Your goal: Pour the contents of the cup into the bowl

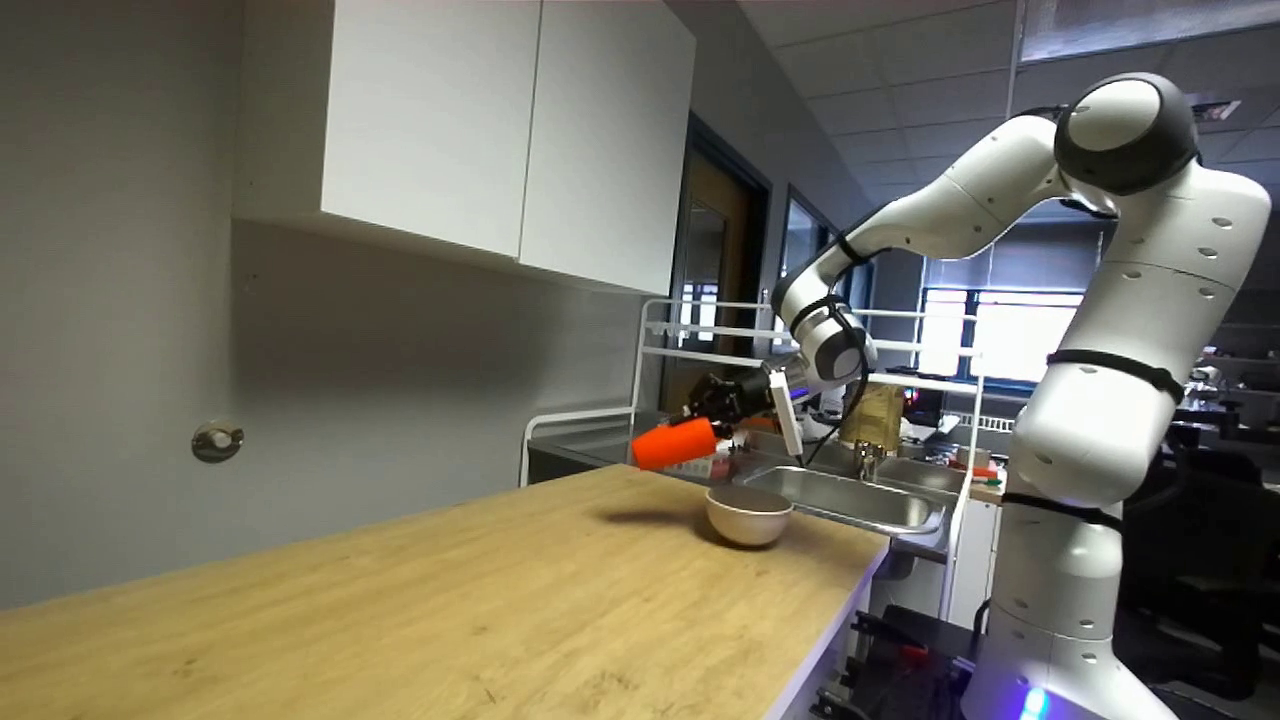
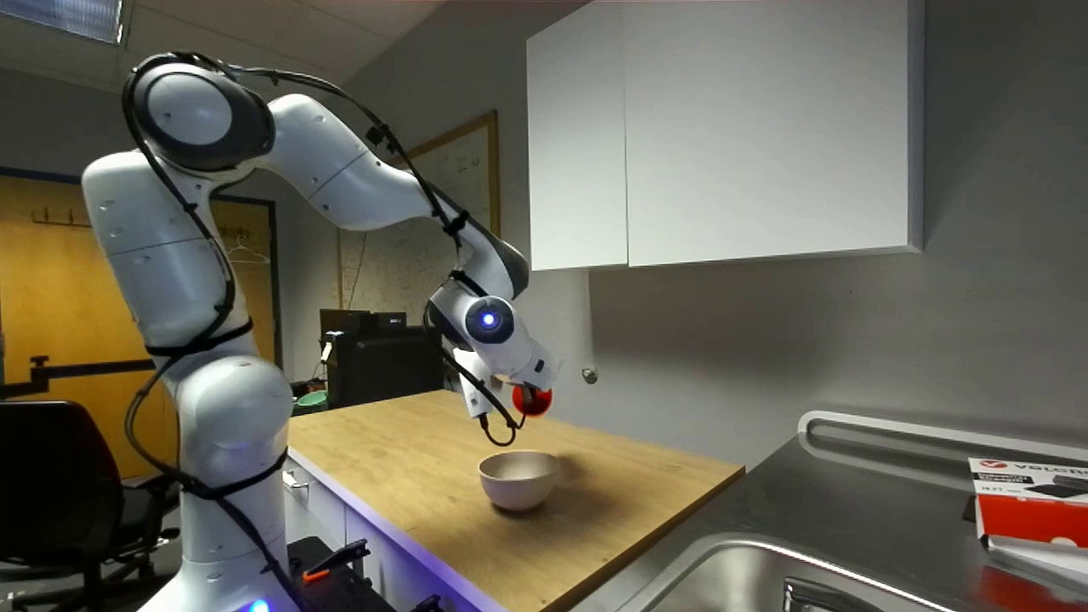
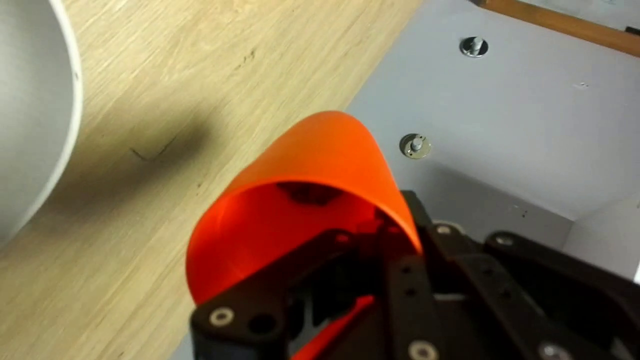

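The red-orange cup (image 1: 672, 445) is held above the table, tipped nearly onto its side, its base end pointing away from the arm. It also shows in an exterior view (image 2: 543, 405), mostly behind the wrist, and in the wrist view (image 3: 325, 150). My gripper (image 3: 387, 220) is shut on the cup's wall, with one finger inside the mouth and one outside. A dark patch shows inside the cup; I cannot tell what it is. The whitish bowl (image 1: 750, 522) stands upright on the table, lower than the cup and beside it. It also shows in an exterior view (image 2: 518, 486) and at the wrist view's left edge (image 3: 76, 100).
The wooden table (image 1: 430, 590) runs along a grey wall with a knob (image 1: 217, 441). White cabinets (image 1: 430, 120) hang above. A metal sink (image 1: 850, 497) and white rack (image 1: 640, 360) stand beyond the table's end. A red and white box (image 2: 1033, 510) lies by the sink.
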Controlling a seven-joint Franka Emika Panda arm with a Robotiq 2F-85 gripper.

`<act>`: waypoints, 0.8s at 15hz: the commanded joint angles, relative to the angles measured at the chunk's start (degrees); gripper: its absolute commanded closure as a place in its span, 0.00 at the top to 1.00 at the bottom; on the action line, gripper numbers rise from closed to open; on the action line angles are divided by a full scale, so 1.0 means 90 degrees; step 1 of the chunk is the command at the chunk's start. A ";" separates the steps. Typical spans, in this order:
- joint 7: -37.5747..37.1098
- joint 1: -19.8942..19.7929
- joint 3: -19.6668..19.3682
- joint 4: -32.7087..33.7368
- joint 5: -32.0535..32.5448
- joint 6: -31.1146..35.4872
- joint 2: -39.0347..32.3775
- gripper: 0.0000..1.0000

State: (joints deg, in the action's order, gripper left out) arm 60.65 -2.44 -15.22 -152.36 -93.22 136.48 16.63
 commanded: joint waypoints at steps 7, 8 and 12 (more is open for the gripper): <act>0.0993 -0.1139 -0.0043 0.0675 -0.0225 -0.2761 -0.1954 0.03; 0.1052 -0.1228 -0.0071 0.0703 -0.0208 -0.2973 -0.2047 0.03; 0.1254 -0.1502 -0.0185 0.0801 -0.0176 -0.3680 -0.2371 0.03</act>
State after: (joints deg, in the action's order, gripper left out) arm 70.24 -14.52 -15.98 -146.69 -94.26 107.78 -2.65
